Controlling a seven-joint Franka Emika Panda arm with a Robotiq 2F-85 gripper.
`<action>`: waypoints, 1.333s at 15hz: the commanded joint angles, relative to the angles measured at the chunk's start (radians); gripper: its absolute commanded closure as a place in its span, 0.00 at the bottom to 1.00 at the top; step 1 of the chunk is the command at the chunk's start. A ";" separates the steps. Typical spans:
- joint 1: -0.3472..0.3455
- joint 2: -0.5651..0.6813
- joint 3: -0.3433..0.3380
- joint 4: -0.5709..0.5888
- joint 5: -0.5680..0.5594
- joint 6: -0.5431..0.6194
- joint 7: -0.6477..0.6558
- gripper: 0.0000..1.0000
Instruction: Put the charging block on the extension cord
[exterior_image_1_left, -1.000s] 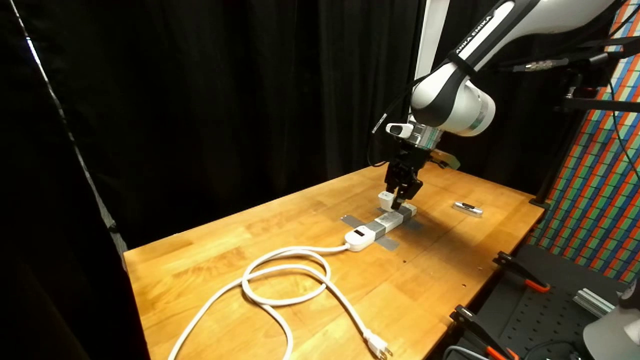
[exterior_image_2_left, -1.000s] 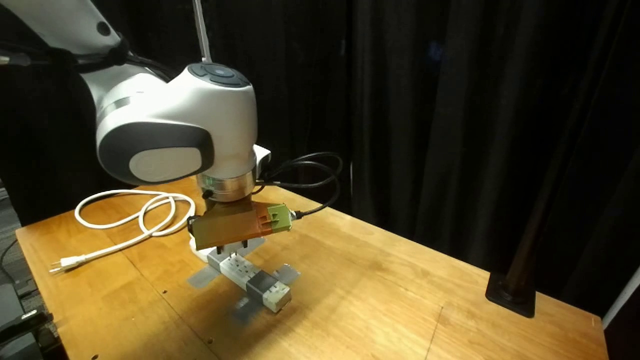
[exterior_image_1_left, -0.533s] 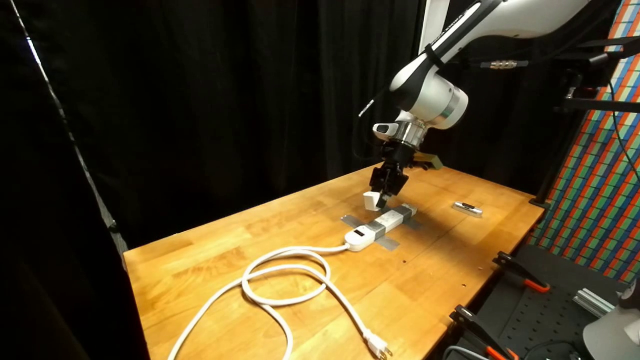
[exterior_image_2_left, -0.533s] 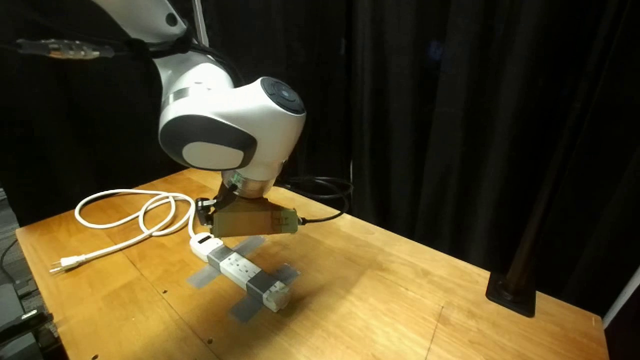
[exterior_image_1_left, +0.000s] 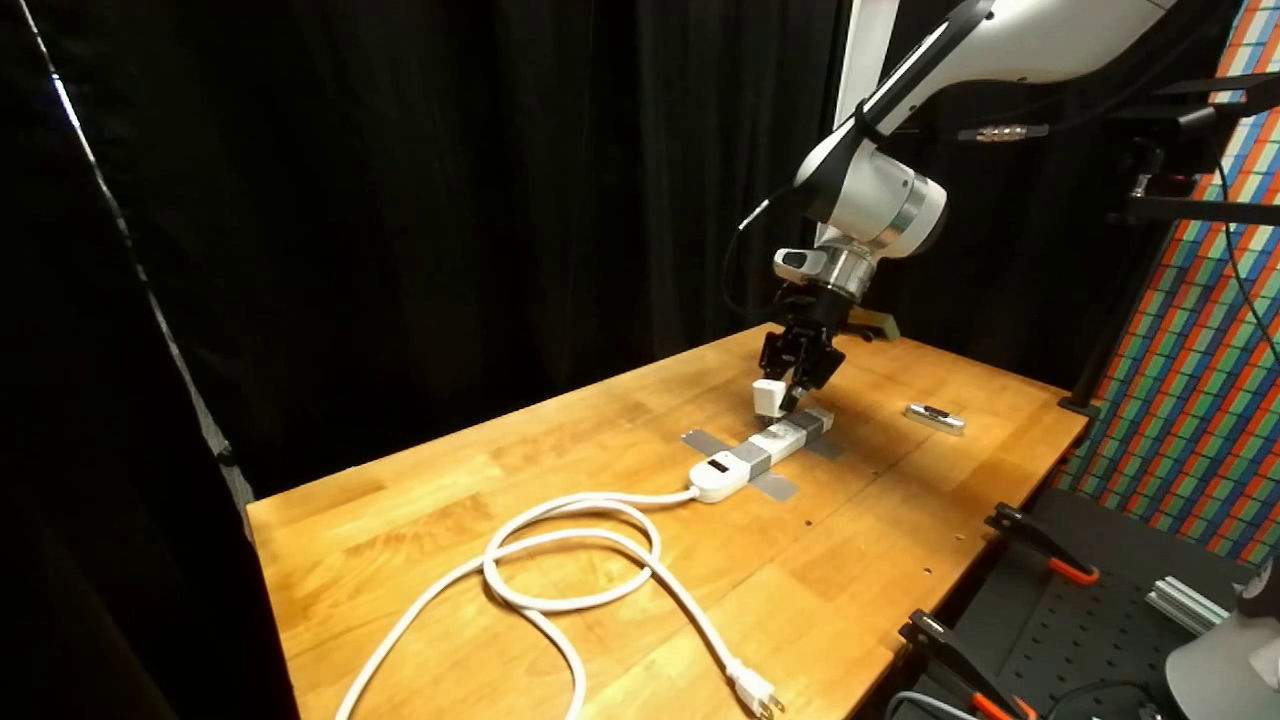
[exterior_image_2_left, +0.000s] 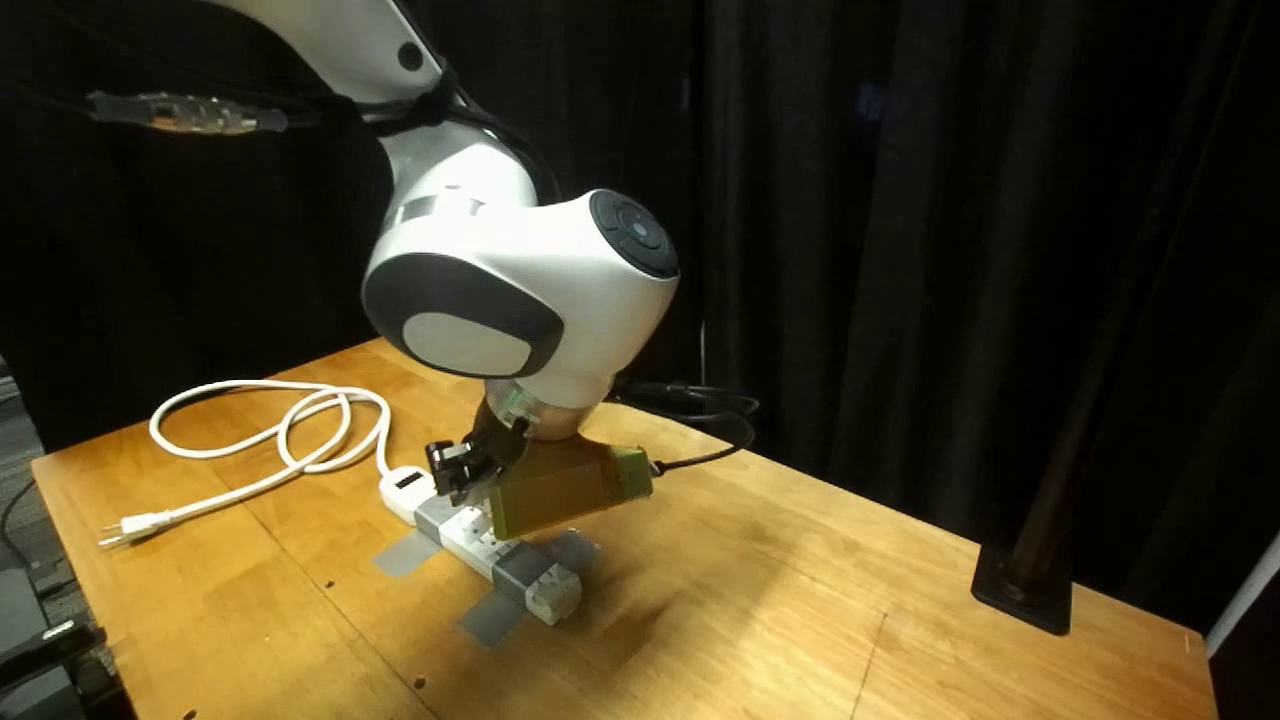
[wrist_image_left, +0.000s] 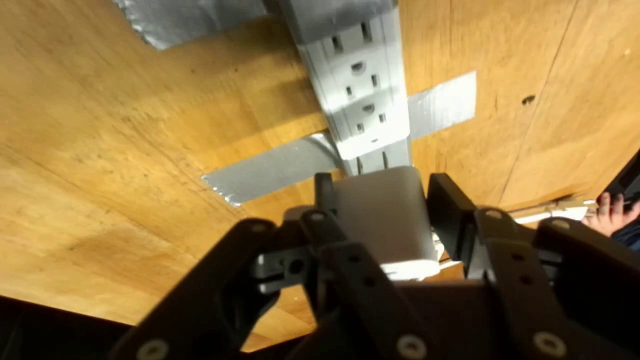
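Arm (exterior_image_1_left: 878, 200) bent, fingers (wrist_image_left: 450, 212) downward (charging block (wrist_image_left: 382, 215) clamped between).

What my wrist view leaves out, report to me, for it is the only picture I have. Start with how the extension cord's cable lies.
Observer: In both exterior views the white cable lies in a loose loop on the table.
Operator: Give me its plug next.
Observer: It lies free on the tabletop, plugged into nothing.
Operator: Name any other loose thing over there.
Observer: In an exterior view, a small silvery object with a dark top lies to the right of the socket strip in that picture, apart from it.
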 joint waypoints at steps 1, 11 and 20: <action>0.087 -0.024 -0.094 -0.043 0.095 0.055 -0.170 0.76; 0.262 -0.049 -0.252 -0.087 0.416 0.010 -0.518 0.76; 0.369 -0.061 -0.362 -0.101 0.459 0.062 -0.529 0.76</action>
